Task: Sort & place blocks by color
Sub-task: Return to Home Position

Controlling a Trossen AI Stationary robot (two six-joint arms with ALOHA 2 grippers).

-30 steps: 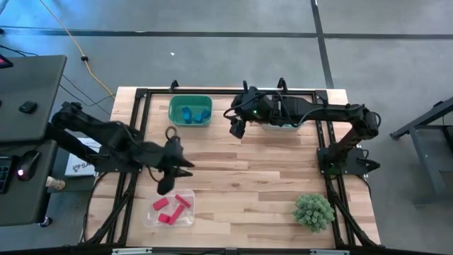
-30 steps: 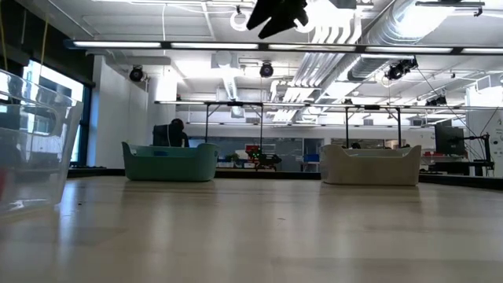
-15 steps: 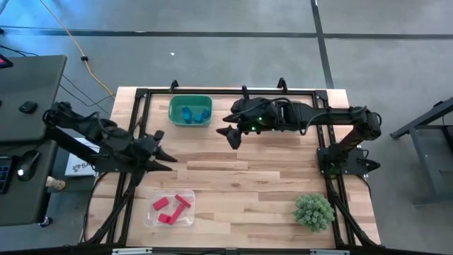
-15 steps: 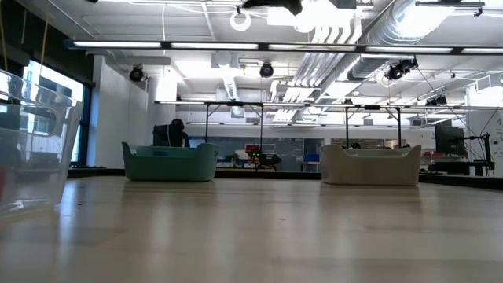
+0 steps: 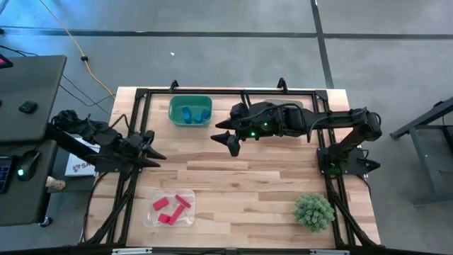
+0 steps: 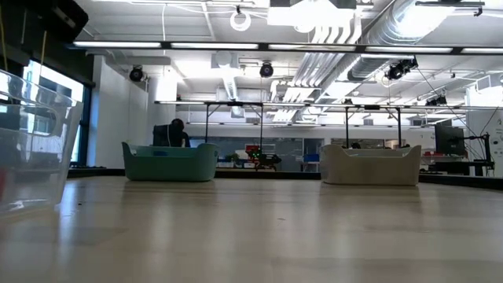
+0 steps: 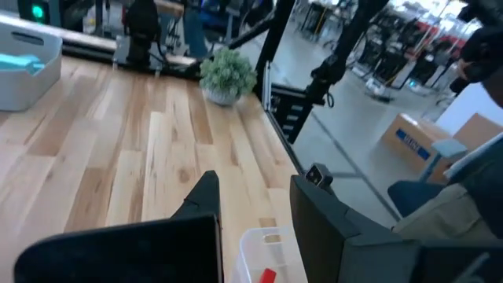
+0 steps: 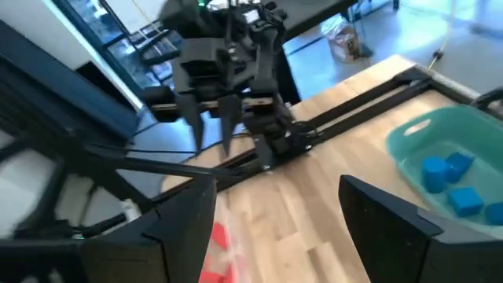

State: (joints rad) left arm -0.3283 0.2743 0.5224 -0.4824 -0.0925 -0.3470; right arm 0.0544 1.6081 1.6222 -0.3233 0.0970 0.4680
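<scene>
Nearest, at the front of the table (image 5: 248, 184), the transparent bin (image 5: 150, 221) holds the red blocks (image 5: 170, 207) lying loose together. That fits a sort by colour with red finished. The spiky green plant (image 5: 313, 211) stands well apart at the front right corner and is no part of the job.

Farther in, the left gripper (image 5: 151, 147) hangs at the table's left edge, beyond the transparent bin. Its fingers (image 7: 318, 206) are slightly open with nothing between them, which I read as an arm with no block left to carry. The right gripper (image 5: 225, 139) hovers above mid-table, just in front of the green bin (image 5: 173, 113). Its fingers (image 8: 369, 206) are well apart and likewise empty.

Farthest, along the back edge, the green bin holds the blue blocks (image 5: 191, 113). The grey bin (image 6: 369, 167) stands beside it to the right. In the high view the right arm covers most of it, though the left wrist view shows a light teal block (image 7: 17, 63) inside.

No loose block shows on the boards, so the sorting looks done. What remains, I judge, is for both arms to fold to rest.
</scene>
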